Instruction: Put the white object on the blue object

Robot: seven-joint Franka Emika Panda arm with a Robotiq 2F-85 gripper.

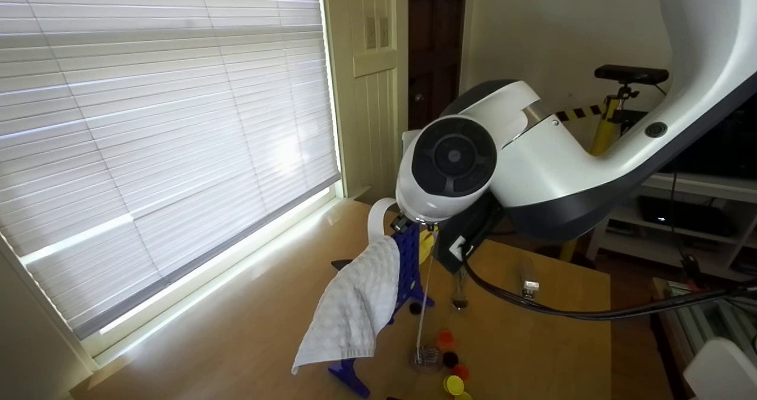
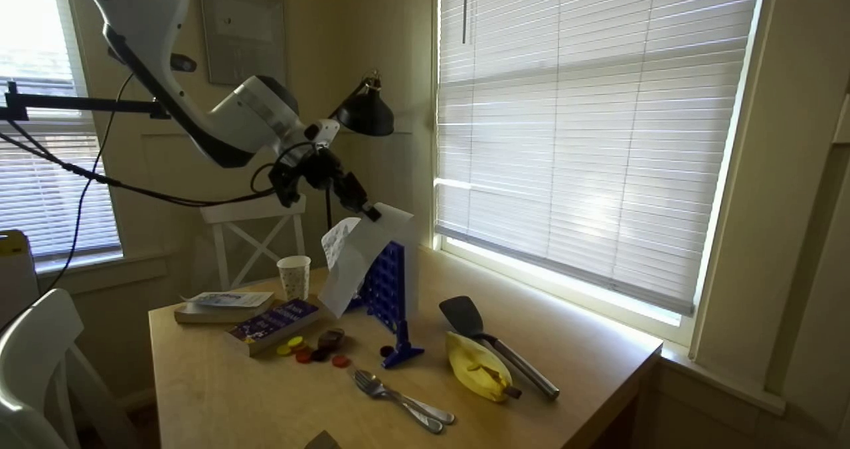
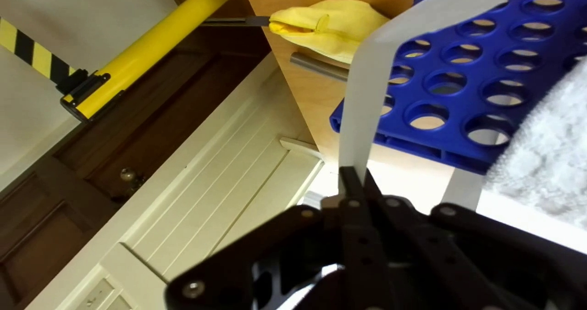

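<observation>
The white material is a smooth, paper-like strip point(image 1: 377, 222) and a textured cloth on the rack; I cannot tell whether these are one piece. The blue object is an upright rack with round holes point(image 2: 392, 269), also in the wrist view point(image 3: 447, 140). White material hangs on both sides of the rack in an exterior view point(image 2: 362, 256). My gripper point(image 2: 372, 214) is just above the rack's top. In the wrist view my gripper point(image 3: 360, 174) is shut on the smooth white strip point(image 3: 367, 90). The textured cloth point(image 3: 550, 163) lies against the rack at right.
A yellow banana-like thing point(image 2: 475, 366), a spatula point(image 2: 461, 313) and cutlery point(image 2: 405, 399) lie on the table beside the rack. Red, yellow and dark discs point(image 2: 340, 361), books point(image 2: 275, 326) and a speckled cup point(image 2: 294, 277) are on the rack's other side. A black lamp point(image 2: 366, 113) stands behind.
</observation>
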